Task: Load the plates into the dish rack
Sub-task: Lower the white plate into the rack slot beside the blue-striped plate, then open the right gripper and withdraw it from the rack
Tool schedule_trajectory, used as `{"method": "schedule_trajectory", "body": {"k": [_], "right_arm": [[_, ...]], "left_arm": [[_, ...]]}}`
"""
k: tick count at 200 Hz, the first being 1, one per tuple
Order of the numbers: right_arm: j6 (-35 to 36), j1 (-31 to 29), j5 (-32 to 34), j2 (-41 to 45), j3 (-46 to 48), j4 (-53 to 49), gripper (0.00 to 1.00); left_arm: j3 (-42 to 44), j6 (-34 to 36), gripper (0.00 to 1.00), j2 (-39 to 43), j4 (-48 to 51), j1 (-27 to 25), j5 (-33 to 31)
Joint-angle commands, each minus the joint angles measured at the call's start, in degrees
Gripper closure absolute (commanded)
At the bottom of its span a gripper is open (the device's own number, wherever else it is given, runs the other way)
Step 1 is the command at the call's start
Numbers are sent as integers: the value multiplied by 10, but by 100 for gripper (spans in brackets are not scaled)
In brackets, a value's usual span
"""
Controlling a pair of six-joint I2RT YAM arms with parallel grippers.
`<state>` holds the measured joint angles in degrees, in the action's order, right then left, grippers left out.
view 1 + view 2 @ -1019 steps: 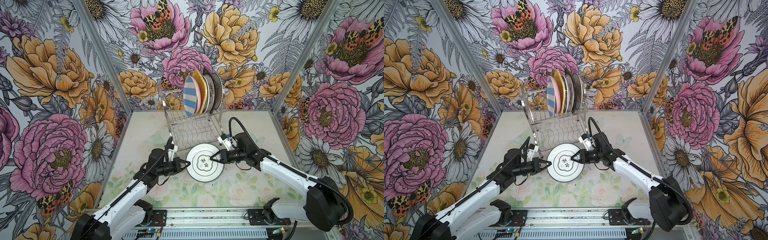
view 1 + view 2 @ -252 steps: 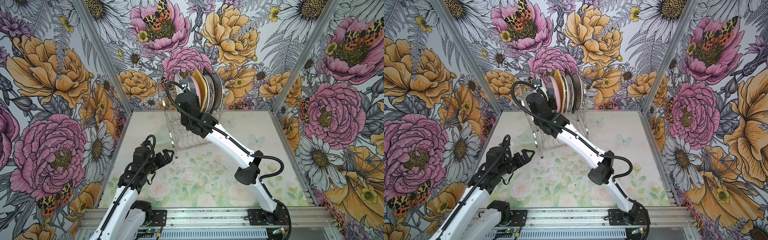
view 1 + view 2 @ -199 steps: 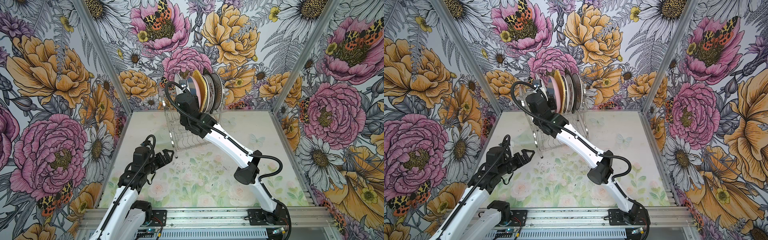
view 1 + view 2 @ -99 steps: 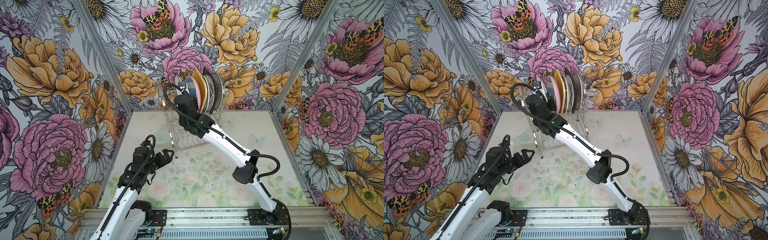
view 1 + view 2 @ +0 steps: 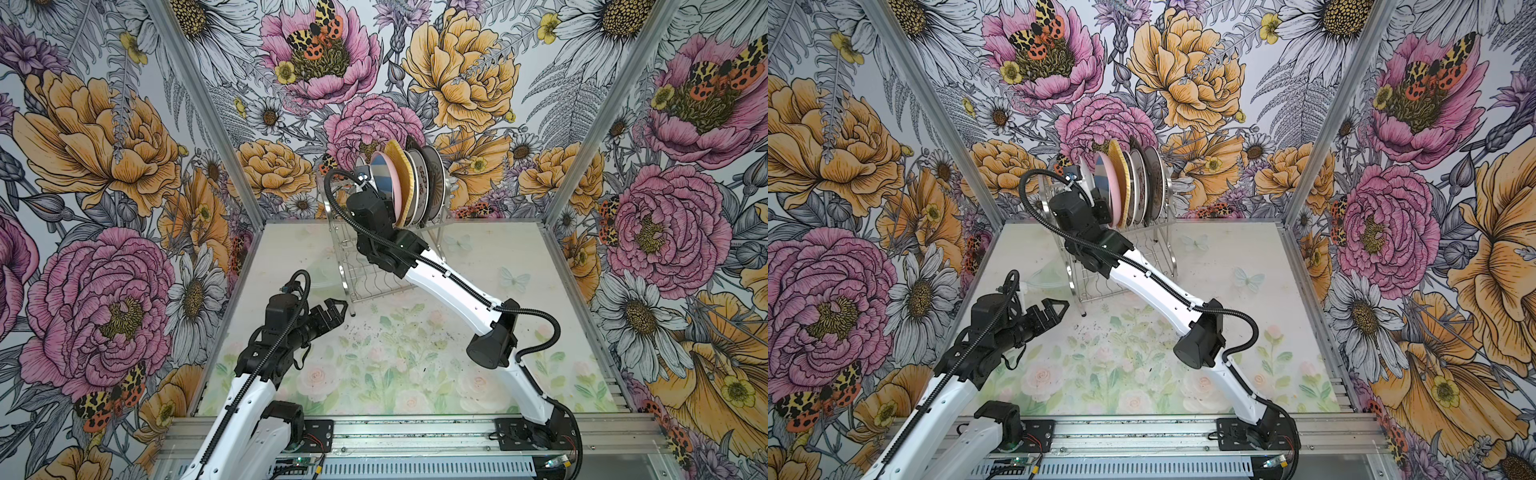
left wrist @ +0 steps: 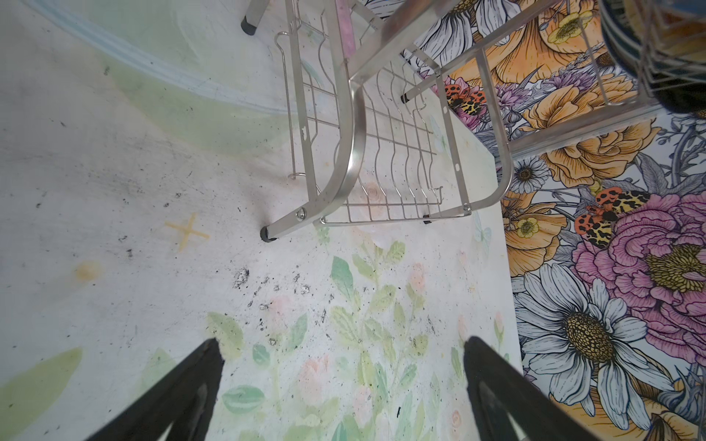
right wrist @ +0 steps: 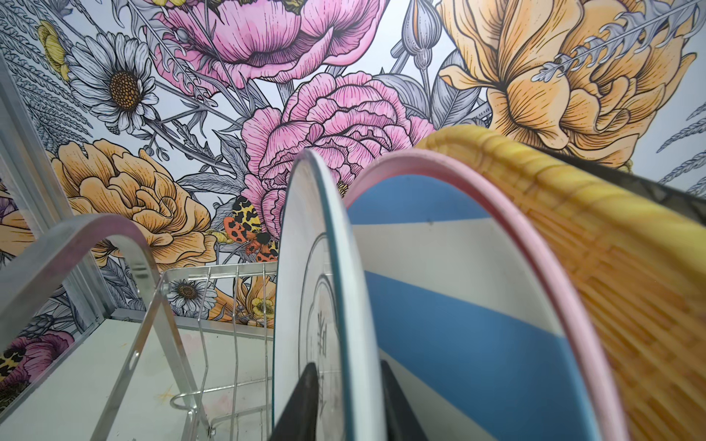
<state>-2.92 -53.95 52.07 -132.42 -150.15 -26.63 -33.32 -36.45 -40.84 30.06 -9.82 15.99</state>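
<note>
Between the fingers of the right claw (image 7: pixel 347 368) stands the rim of a white plate (image 7: pixel 305 267), upright in the top tier of the dish rack (image 5: pixel 357 274). One black finger (image 7: pixel 301 401) lies against the plate's printed face and the other sits on its back side. Whether the fingers press the rim or stand just clear of it cannot be told.

Directly behind that plate, on the far side from the rack's curved side frame (image 7: pixel 126 244), stand in turn the blue-white striped plate (image 7: pixel 439 267), the pink plate (image 7: pixel 535 244) and the yellow woven-look plate (image 7: pixel 611 229). A dark plate edge (image 7: pixel 680 191) shows behind them. In a top view, further round plates (image 5: pixel 424 183) close the row.

Writing: dark printed characters inside a ring on the white plate's face, seen nearly edge-on and not legible. No brand is visible.

The left claw (image 5: pixel 332 309) hangs low over the table (image 5: pixel 415 353), just in front of the rack's lower tier, with its jaws spread wide and nothing between them. Ahead of it, beside the rack's near foot (image 6: pixel 267 233), a yellow cross (image 6: pixel 187 233) is marked on the table.
</note>
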Motion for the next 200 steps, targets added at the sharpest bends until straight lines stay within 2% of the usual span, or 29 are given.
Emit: {"method": "schedule_trajectory", "body": {"k": [1, 22, 48, 113, 166, 200], "right_arm": [[11, -5, 2, 38, 8, 18, 69], [13, -6, 1, 51, 20, 18, 66], [14, -11, -11, 73, 42, 18, 56], [9, -23, -51, 168, 135, 18, 40], [-24, -25, -115, 309, 316, 11, 30], [-58, -20, -148, 393, 437, -5, 25]], "left_arm": [[0, 2, 1, 12, -1, 7, -12], [1, 1, 1, 14, 0, 7, -11], [0, 0, 1, 18, 0, 7, -14], [-8, 6, 1, 13, 2, 8, -21], [-23, 30, 1, 0, 1, 8, -43], [-28, 58, 1, -4, 1, 8, -84]]}}
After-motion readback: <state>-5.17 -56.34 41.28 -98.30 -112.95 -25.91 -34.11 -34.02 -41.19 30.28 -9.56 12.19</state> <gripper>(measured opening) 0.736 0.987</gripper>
